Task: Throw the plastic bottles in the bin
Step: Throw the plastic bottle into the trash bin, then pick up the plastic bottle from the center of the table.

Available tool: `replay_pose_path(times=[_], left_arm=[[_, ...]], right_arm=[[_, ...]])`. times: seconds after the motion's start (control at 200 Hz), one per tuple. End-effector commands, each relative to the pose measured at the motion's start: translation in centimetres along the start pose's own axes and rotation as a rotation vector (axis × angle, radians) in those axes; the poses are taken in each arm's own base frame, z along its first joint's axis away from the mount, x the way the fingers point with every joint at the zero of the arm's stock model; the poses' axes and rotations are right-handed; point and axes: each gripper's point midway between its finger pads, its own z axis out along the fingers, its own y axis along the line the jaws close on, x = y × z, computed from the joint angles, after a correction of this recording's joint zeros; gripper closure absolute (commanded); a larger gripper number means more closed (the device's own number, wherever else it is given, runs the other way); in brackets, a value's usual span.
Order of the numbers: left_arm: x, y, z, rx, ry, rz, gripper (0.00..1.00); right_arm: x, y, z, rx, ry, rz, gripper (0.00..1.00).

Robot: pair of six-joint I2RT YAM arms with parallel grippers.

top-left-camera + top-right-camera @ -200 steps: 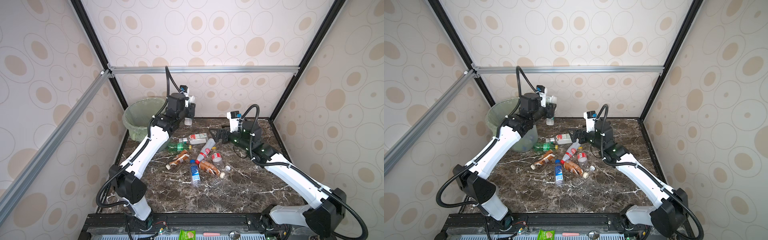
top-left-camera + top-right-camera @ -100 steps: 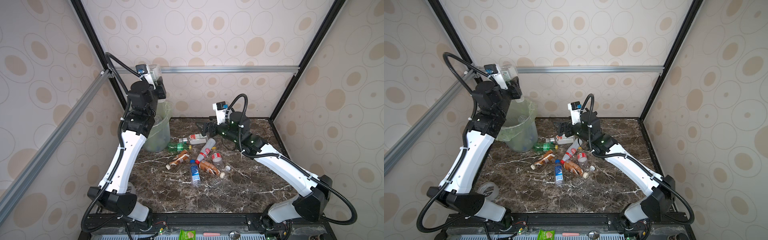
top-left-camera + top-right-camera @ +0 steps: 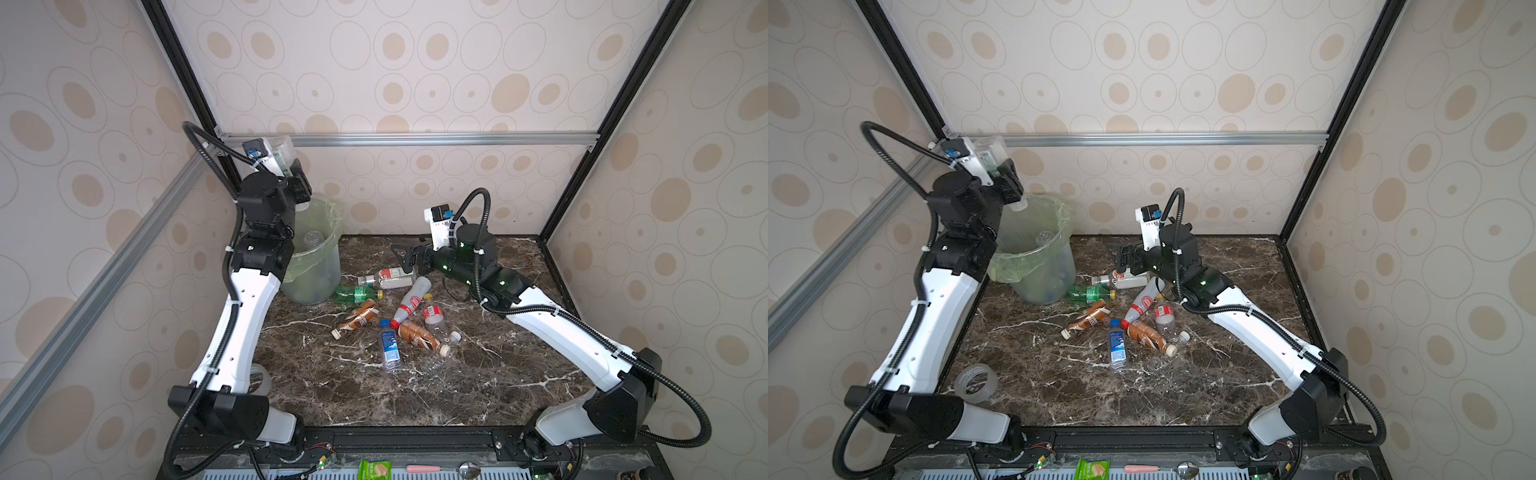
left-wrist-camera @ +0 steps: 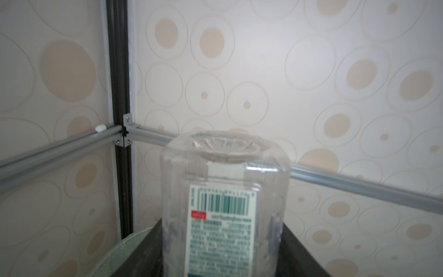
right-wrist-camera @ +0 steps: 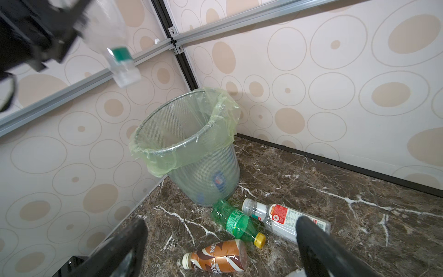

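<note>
My left gripper [image 3: 297, 183] is raised above the bin [image 3: 328, 253], a green-lined mesh bucket at the back left. Its fingers lie against both sides of a clear plastic bottle [image 4: 225, 191], held cap down with its base up. The same bottle [image 5: 117, 55] hangs blurred over the bin [image 5: 191, 134]. My right gripper [image 3: 409, 255] is open and empty, high over the table. Between its fingers [image 5: 311, 239] I see a green bottle [image 5: 236, 223], a clear red-white labelled bottle [image 5: 282, 218] and a brown bottle [image 5: 215, 260]. Several more bottles [image 3: 411, 301] lie mid-table. Some bottles [image 3: 313, 239] rest inside the bin.
A tape roll [image 3: 976, 382] lies by the left arm's base. An aluminium rail [image 3: 415, 139] runs along the back wall at the height of my left gripper. Walls close in the table on three sides. A snack packet [image 3: 374, 469] and a spoon [image 3: 440, 468] lie on the front ledge.
My left arm swung up and left from over the table to above the bin, carrying the clear bottle. My right gripper moved left toward the bottles beside the bin, still open.
</note>
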Motion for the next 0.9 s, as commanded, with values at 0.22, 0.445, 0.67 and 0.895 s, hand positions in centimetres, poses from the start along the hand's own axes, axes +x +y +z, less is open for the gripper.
replay_pose_path(times=[0.22,0.445,0.67,0.895], left_arm=[[1.5,-1.9,-0.2,0.105,0.137,-0.063,0.01],[1.8,-5.9,-2.1,0.224,0.162,-0.066,0.01],[7.3,-12.6,-4.4,0.379,0.278,-0.04,0.01],[12.9,-17.3,-7.0,0.507,0.393,-0.083,0.01]], right_arm=[[0.5,-0.5,-0.8,0.036,0.013,-0.033,0.01],[1.8,-1.7,-0.4,0.092,0.049,-0.012,0.0],[4.7,-4.7,-1.0,0.237,0.134,0.008,0.0],[9.1,-7.7,-3.4,0.33,0.221,0.032,0.01]])
